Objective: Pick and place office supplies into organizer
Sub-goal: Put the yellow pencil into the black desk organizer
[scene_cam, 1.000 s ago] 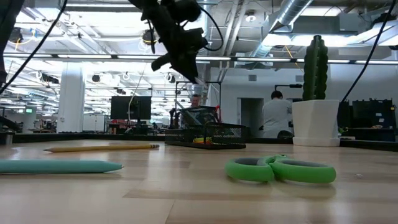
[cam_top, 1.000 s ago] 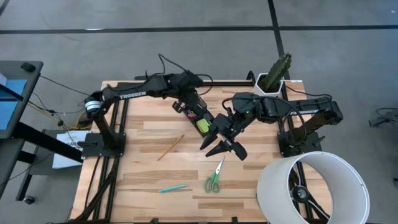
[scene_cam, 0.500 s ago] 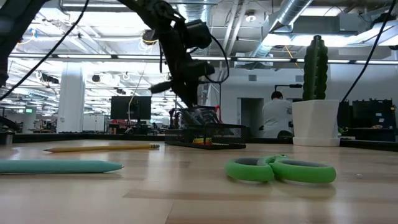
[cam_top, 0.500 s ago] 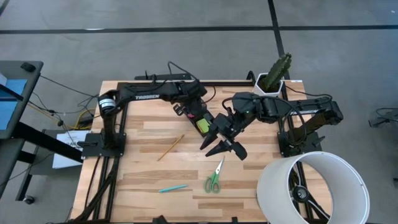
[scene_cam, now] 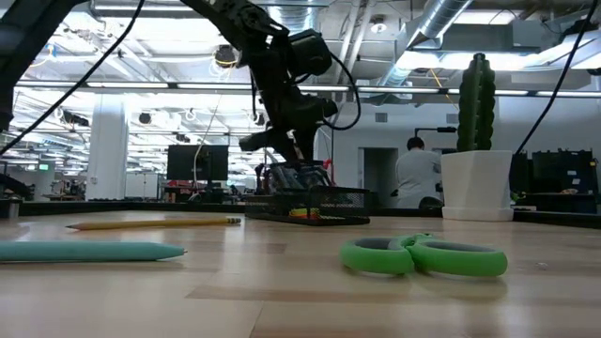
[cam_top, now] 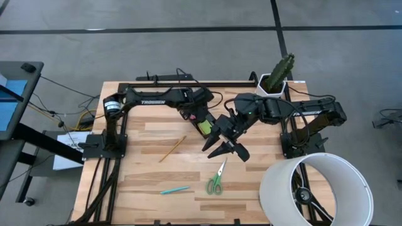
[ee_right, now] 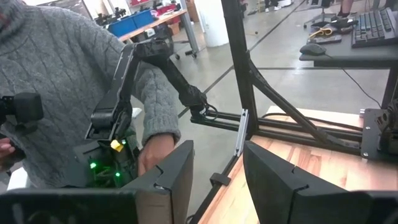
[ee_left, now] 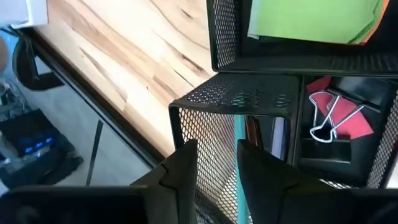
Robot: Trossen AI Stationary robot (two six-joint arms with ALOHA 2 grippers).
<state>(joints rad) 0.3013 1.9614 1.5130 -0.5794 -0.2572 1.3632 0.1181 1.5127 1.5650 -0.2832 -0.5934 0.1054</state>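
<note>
Now left gripper (ee_left: 214, 165) over organizer (ee_left: 249, 102) cup.

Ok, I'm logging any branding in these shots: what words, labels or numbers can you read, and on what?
"TROSSEN": white letters on the left arm, read in the high view.
Nothing else is readable: no print shows on the green notepad, the scissors or the wire organizer.

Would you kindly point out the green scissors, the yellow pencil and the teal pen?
green scissors (cam_top: 215, 181): high view, on the handles.
yellow pencil (cam_top: 171, 149): high view, mid-shaft.
teal pen (cam_top: 174, 189): high view, mid-barrel.
</note>
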